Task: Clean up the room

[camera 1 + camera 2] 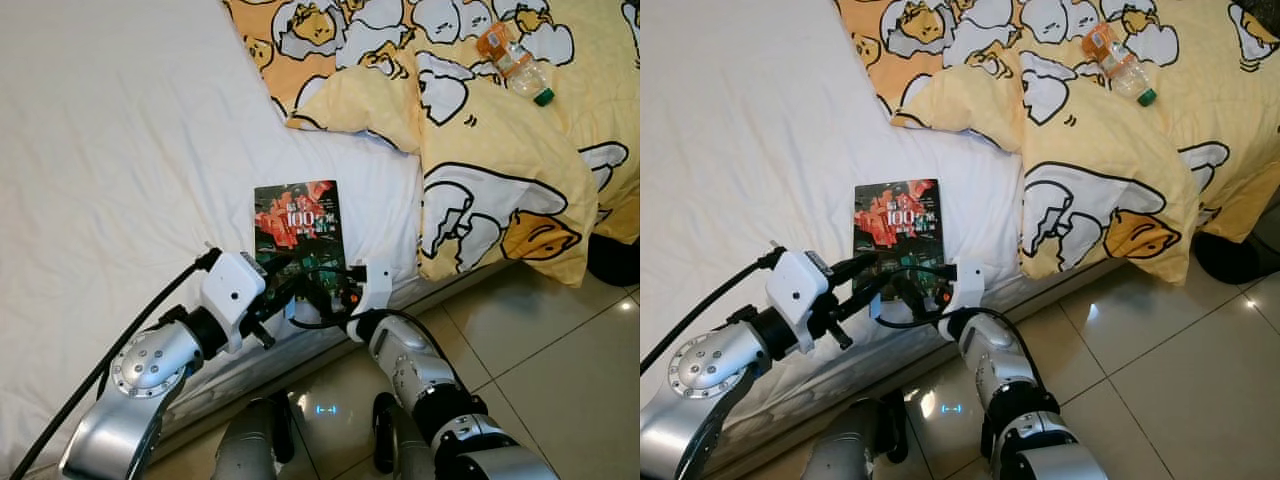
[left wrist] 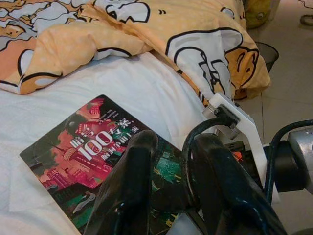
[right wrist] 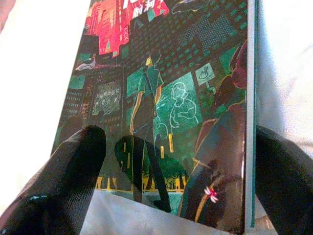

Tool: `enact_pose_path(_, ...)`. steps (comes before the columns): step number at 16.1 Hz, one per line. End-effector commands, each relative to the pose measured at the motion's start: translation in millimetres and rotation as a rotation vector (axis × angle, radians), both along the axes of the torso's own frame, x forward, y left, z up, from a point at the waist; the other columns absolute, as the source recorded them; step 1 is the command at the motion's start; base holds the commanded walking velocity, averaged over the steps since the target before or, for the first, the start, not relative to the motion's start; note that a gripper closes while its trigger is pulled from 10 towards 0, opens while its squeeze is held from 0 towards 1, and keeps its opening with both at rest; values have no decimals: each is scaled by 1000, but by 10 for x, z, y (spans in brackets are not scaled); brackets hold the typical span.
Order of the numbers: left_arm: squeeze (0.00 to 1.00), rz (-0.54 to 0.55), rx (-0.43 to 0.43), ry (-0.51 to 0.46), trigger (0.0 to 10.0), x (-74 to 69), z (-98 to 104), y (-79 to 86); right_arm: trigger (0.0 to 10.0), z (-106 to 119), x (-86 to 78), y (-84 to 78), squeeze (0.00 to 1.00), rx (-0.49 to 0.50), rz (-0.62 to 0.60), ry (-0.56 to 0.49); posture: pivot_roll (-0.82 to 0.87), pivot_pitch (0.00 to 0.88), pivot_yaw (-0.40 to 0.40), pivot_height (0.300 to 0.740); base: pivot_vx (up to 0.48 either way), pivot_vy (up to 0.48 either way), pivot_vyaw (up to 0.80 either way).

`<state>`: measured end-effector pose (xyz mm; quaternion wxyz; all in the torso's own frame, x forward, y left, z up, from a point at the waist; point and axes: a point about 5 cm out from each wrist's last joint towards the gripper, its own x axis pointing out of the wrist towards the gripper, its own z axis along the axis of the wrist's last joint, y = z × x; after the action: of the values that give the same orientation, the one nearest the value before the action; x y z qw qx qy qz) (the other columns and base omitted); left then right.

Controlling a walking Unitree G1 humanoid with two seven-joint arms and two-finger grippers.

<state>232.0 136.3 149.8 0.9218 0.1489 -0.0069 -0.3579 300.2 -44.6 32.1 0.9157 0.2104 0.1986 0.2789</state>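
Note:
A book (image 1: 297,222) with a dark cover, red and green art and a large "100" lies flat on the white bed sheet (image 1: 120,150), close to the mattress edge. Both grippers meet at its near end. My left gripper (image 1: 290,285) reaches in from the left, its two black fingers (image 2: 132,171) lying apart over the cover's near part. My right gripper (image 3: 181,137) comes from the right and stands open. One of its fingers (image 3: 73,166) rests by the cover's corner, and the other lies outside the book's long edge.
A yellow cartoon-print duvet (image 1: 480,150) is bunched to the right of the book and hangs over the bed edge. A clear plastic bottle (image 1: 513,62) with an orange label lies on it at the far right. Tiled floor (image 1: 540,340) runs below, with a dark object (image 1: 612,260) at the right.

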Motion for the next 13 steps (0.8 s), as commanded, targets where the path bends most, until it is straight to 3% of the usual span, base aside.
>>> enact_pose_path(1, 0, -7, 10, 11, 10000, -25, -14, 6, 10000, -21, -355, 725, 0, 162, 127, 109, 94, 299, 42, 723, 0, 0, 0)
enact_pose_path(4, 0, 5, 12, 10, 10000, -14, -27, 14, 10000, 38, -352, 863, 0, 156, 175, 104, 95, 307, 39, 723, 0, 0, 0)
enact_pose_path(5, 0, 6, 13, 10, 10000, -11, -29, 13, 4549, 60, -334, 878, 0, 157, 176, 101, 97, 307, 37, 723, 0, 0, 0)
enact_pose_path(6, 0, 8, 14, 10, 10000, -10, -32, 15, 0, 83, -316, 891, 0, 168, 173, 102, 99, 306, 37, 723, 0, 0, 0)
enact_pose_path(13, 0, 17, 46, 32, 10000, -13, -101, 70, 0, 114, -194, 797, 0, 180, 120, 126, 95, 303, 30, 723, 0, 0, 0)
